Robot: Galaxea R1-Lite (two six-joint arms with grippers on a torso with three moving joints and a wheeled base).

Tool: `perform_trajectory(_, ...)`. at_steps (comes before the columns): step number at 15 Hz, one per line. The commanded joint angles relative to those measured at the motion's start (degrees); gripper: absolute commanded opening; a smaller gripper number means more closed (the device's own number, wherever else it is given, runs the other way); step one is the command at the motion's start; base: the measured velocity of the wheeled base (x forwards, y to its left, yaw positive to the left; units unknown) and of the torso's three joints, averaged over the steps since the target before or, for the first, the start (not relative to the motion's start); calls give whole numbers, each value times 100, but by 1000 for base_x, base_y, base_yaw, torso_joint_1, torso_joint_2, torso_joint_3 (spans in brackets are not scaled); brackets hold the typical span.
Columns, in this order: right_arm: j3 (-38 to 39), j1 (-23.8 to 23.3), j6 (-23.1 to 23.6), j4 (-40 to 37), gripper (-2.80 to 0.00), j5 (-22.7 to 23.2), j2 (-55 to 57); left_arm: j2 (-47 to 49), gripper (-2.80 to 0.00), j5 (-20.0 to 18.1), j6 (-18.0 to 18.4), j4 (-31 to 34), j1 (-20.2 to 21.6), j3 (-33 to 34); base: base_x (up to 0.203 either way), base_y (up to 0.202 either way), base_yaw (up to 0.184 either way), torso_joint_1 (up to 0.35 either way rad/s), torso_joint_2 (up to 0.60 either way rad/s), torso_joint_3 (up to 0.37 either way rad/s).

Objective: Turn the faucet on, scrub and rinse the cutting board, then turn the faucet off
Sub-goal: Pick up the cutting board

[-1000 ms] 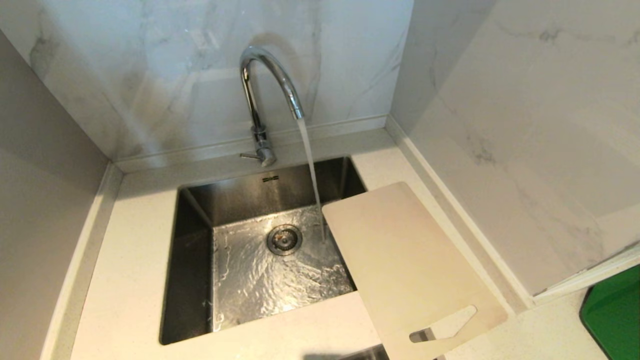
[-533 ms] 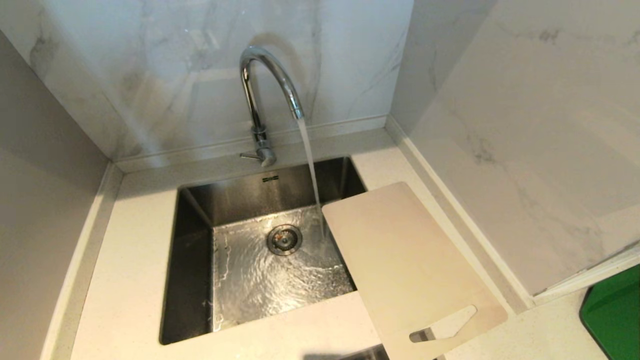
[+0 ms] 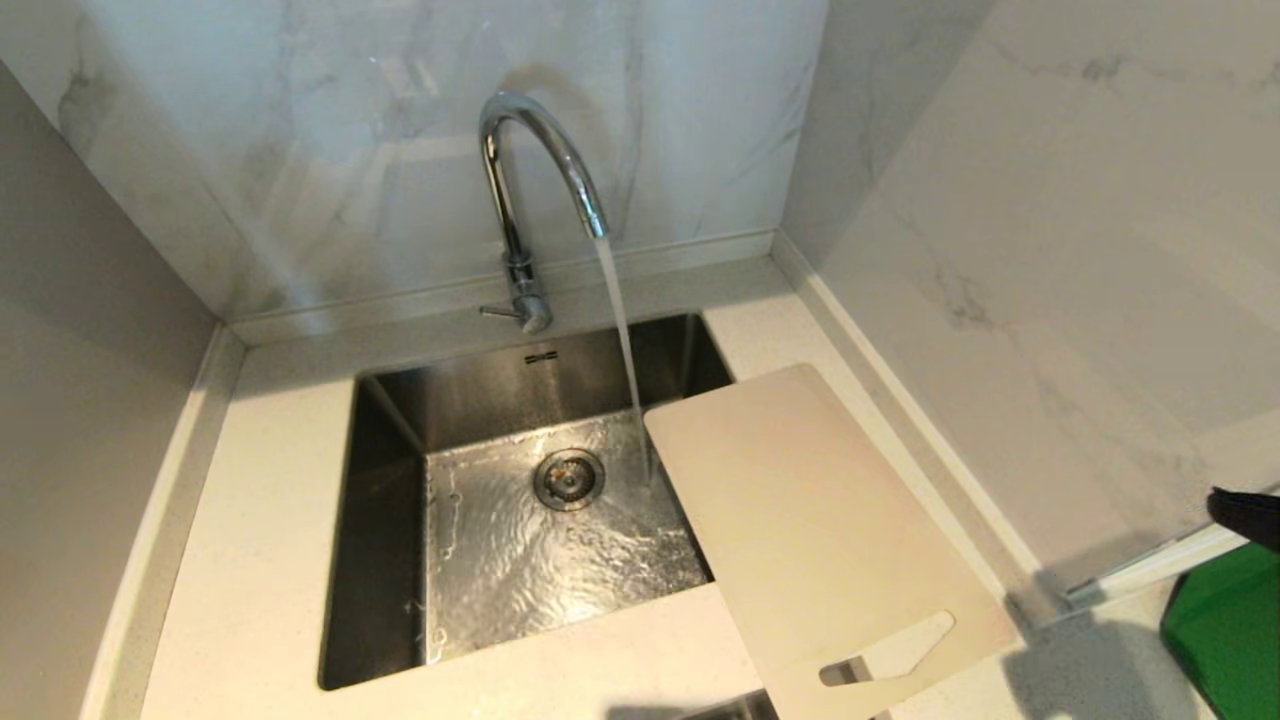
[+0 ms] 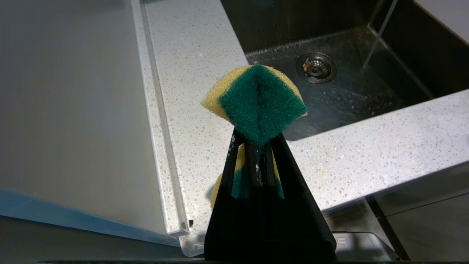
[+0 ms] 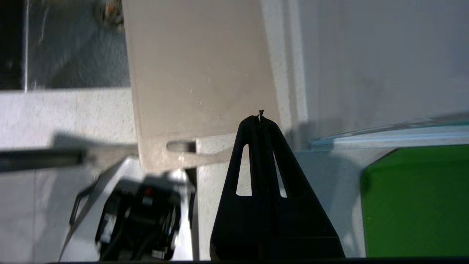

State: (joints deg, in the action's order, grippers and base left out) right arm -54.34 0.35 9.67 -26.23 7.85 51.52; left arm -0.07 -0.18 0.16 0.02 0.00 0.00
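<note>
Faucet [image 3: 540, 170] is running into the sink [image 3: 390, 560]. Board [image 3: 810, 530] lies on the worktop [image 3: 250, 520], one corner overhanging the basin near the stream. My left pincer [image 4: 258, 141] is clamped on the sponge [image 4: 256, 101] for scrubbing; right pincer [image 5: 261, 119] is pinched closed, empty, above the board's handle end.

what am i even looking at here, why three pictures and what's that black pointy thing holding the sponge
You are seeing one moment from three cameras on a two-armed robot. The head view looks down at a steel sink with the faucet running. The cutting board lies on the counter, one corner over the basin, beside the stream rather than under it.

The other two cameras sit on the wrists, behind the fingers. The black pointy shape is the left gripper, shut on a yellow and green sponge over the counter by the sink. The right gripper is shut and empty, hanging above the board's handle end, next to something green.
</note>
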Motion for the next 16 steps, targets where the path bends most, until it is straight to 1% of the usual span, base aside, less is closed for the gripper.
perform_trajectory(1, -293, 6, 82, -232, -280, 247, 940, -10, -280, 1, 2, -2, 0, 0, 0, 0, 0, 0, 0, 0)
perform_trajectory(3, -256, 35, 147, -303, -280, 509, 1294, -1, -280, 1, 2, -2, 0, 1, 0, 0, 0, 0, 0, 0)
perform_trajectory(6, -230, 90, 447, -385, -280, 518, 1900, -5, -280, 1, 2, -2, 0, 4, 0, 0, 0, 0, 0, 0)
perform_trajectory(8, -168, 260, 791, -539, -280, 516, 2079, -9, -280, 1, 2, 4, 0, 7, 0, 0, 0, 0, 0, 0)
perform_trajectory(11, -141, 651, 980, -859, -280, 484, 2147, -10, -280, 1, 2, 2, 0, 6, 0, 0, 0, 0, 0, 0)
perform_trajectory(12, -144, 741, 1110, -997, -280, 329, 2193, -1, -280, 1, 2, 6, 0, 9, 0, 0, 0, 0, 0, 0)
perform_trajectory(14, -82, 789, 1611, -1040, -280, -74, 2280, -3, -280, 1, 2, 5, 0, 0, 0, 0, 0, 0, 0, 0)
perform_trajectory(16, 92, 791, 2063, -1042, -280, -253, 2333, -6, -280, 1, 2, 2, 0, 3, 0, 0, 0, 0, 0, 0)
